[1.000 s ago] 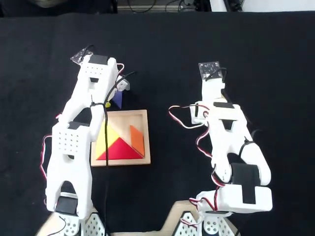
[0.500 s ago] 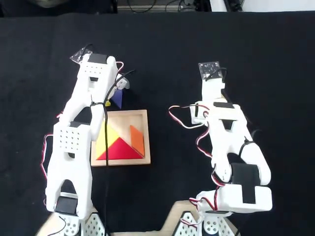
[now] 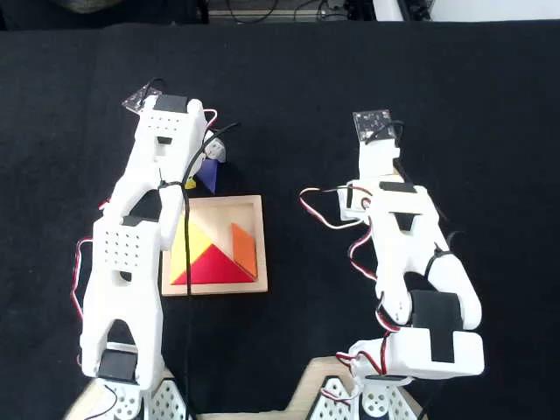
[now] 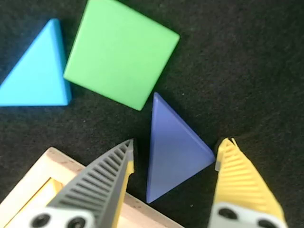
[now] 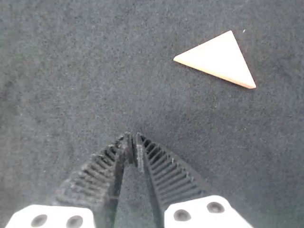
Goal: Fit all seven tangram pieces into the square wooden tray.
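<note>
While my left pincer [image 4: 179, 142] is partly open astride the dark blue triangular tangram piece [image 4: 173, 152] — just beyond the rim of the square wooden tray [image 4: 46, 165] — my right pincer [image 5: 131, 137] is pressed closed over black cloth [image 5: 71, 71], well apart from that tray.

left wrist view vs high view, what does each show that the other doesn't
Left wrist view, not the high one: a green square, a light blue triangle, and the left end effector open astride the dark blue triangle. High view, not the wrist one: the red triangle and orange piece lying in the tray. Both: the dark blue triangle beside the tray's edge.
</note>
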Tool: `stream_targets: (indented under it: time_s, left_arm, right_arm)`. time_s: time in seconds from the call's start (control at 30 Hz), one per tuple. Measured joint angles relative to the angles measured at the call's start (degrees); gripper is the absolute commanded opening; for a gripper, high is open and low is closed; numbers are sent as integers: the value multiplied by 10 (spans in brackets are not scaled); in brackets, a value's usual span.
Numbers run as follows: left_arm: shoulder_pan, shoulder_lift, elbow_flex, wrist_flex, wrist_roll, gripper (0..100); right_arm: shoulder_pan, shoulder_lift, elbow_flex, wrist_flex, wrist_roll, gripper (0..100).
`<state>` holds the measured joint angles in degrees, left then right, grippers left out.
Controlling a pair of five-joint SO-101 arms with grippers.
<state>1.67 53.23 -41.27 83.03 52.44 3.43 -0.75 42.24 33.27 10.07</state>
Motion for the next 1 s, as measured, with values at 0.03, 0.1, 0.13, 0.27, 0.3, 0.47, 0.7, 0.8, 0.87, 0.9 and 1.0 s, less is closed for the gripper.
stream_targets:
  time_s: [0.03, 0.1, 0.13, 0.27, 0.3, 0.47, 0.7, 0.8, 0.87, 0.9, 1.0]
  left_arm:
    - [0, 0, 0, 0, 0, 268]
    - [0, 0, 0, 0, 0, 265]
    - [0, 0, -1, 0, 0, 264]
    - [-1, 0, -1, 0, 0, 263]
    - [-1, 0, -1, 0, 0, 263]
    - [-1, 0, -1, 0, -1, 263]
    - [-1, 0, -1, 0, -1, 151]
    - [-1, 0, -4, -6, -4, 74]
    - [-1, 0, -10, -6, -4, 68]
    - [-1, 0, -11, -6, -4, 68]
    - [-1, 1, -11, -6, -4, 66]
  right_arm:
    - [0, 0, 0, 0, 0, 11]
    - [0, 0, 0, 0, 0, 11]
    - [0, 0, 0, 0, 0, 11]
    - [0, 0, 0, 0, 0, 11]
    - [0, 0, 0, 0, 0, 11]
    - [0, 0, 0, 0, 0, 11]
    - [0, 0, 0, 0, 0, 11]
    - [0, 0, 0, 0, 0, 11]
    - [0, 0, 0, 0, 0, 11]
    - [0, 0, 0, 0, 0, 11]
    - [0, 0, 0, 0, 0, 11]
